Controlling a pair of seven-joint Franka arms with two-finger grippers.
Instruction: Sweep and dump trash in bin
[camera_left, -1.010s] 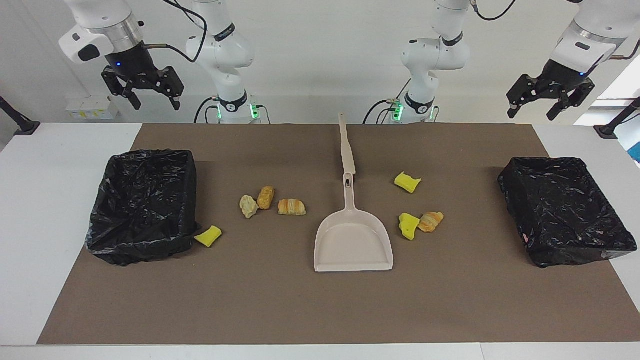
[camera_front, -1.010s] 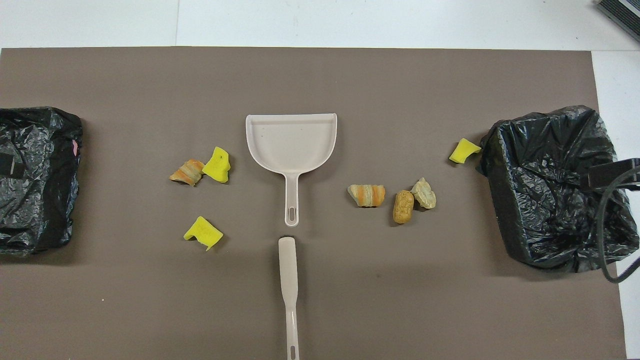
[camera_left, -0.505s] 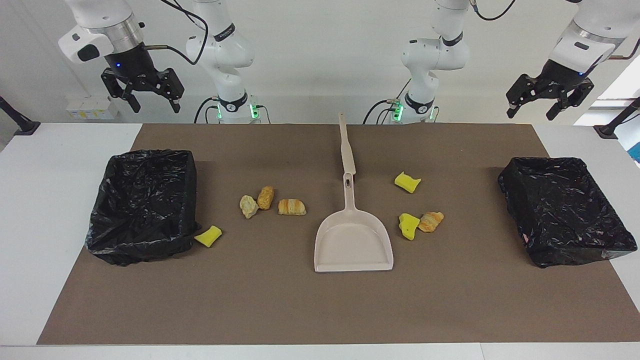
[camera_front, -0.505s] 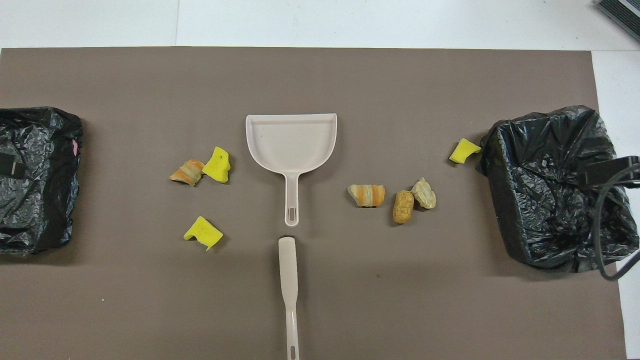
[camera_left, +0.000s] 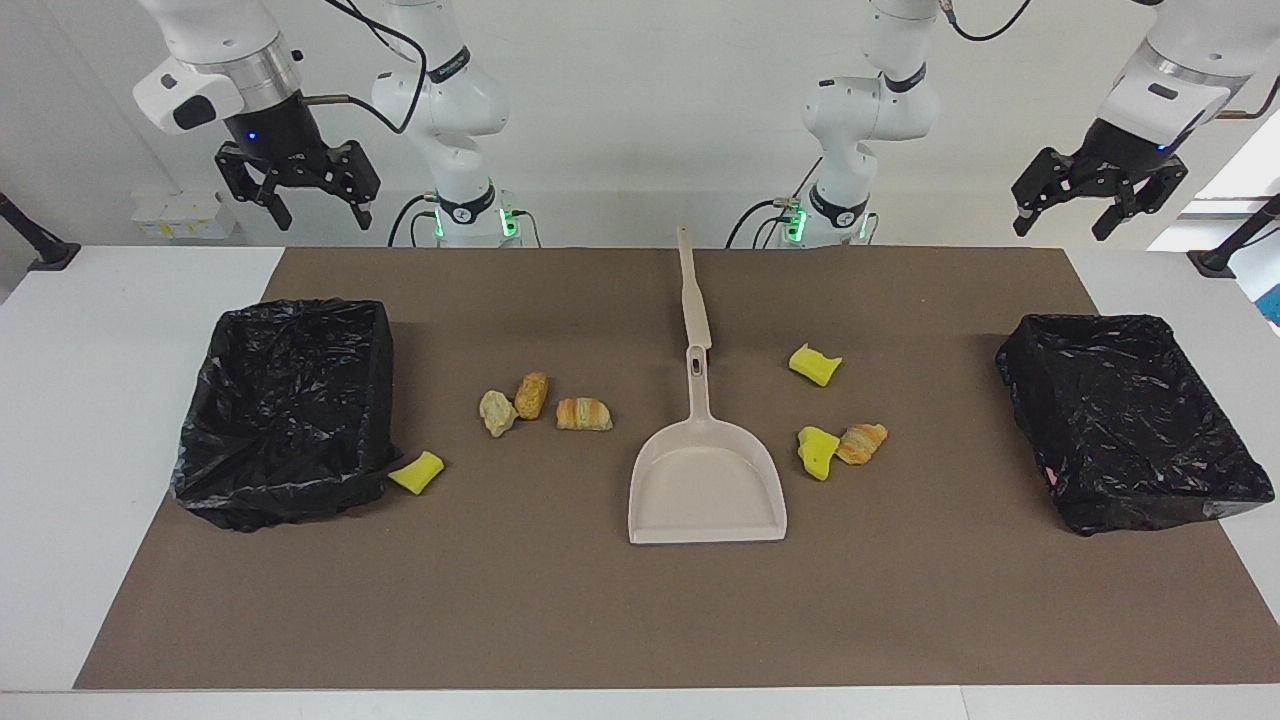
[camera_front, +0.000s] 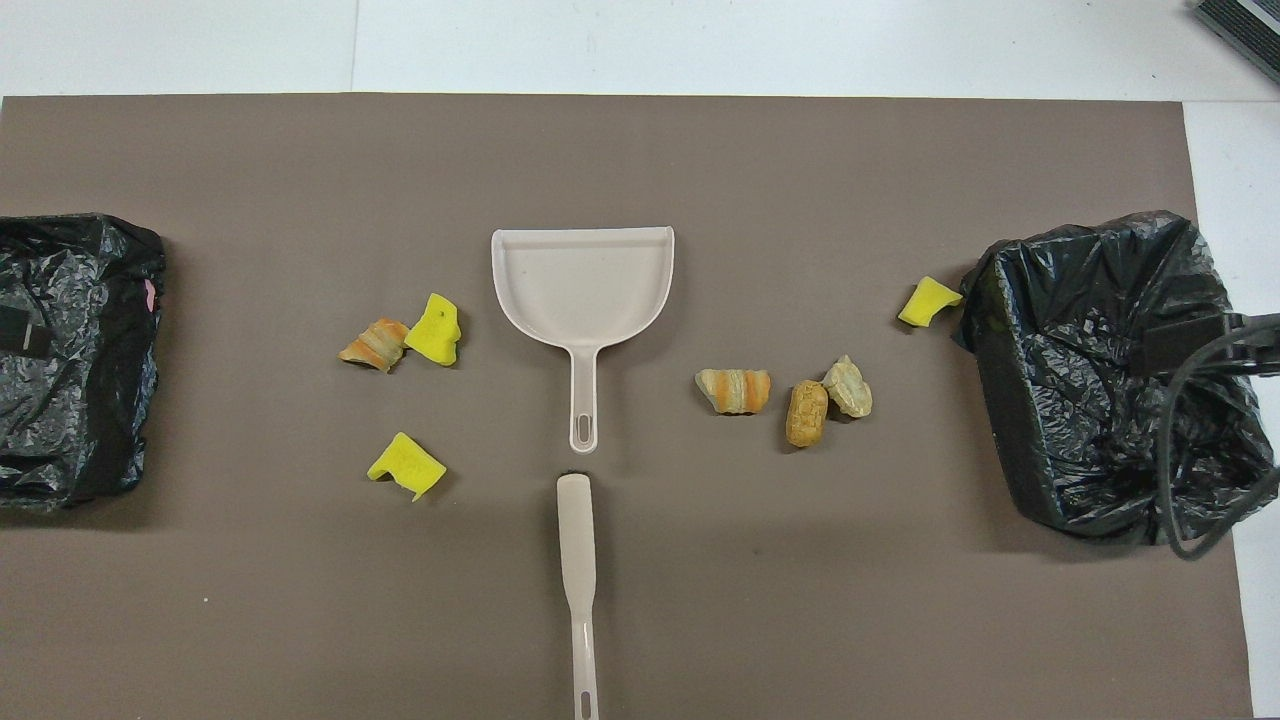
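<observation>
Well, nothing has been swept yet, as far as I can judge. Nearest the robots, both arms hang high above their own edge of the table, waiting. The right gripper is up over the edge near the bin at the right arm's end, fingers spread and holding nothing; the left gripper is up over the corner at the left arm's end, also spread wide and empty.

On the brown mat, the long beige stick, which I take for the sweeping tool, lies at the middle of the mat's edge nearest the robots, untouched. Its tip sits just short of the dustpan handle, and the pan's mouth points toward the mat's farthest edge. The pan is empty.

The trash is all loose on the mat. Toward the right arm's end lie a striped pastry, a brown pastry and a beige lump, close together, and a yellow wedge just beside that bin. Toward the left arm's end lie one yellow piece alone, then another yellow piece touching an orange pastry. The second bin stands at the left arm's end; I see no scraps in either bin.

So every step is left: picking up the tools, sweeping, dumping.
</observation>
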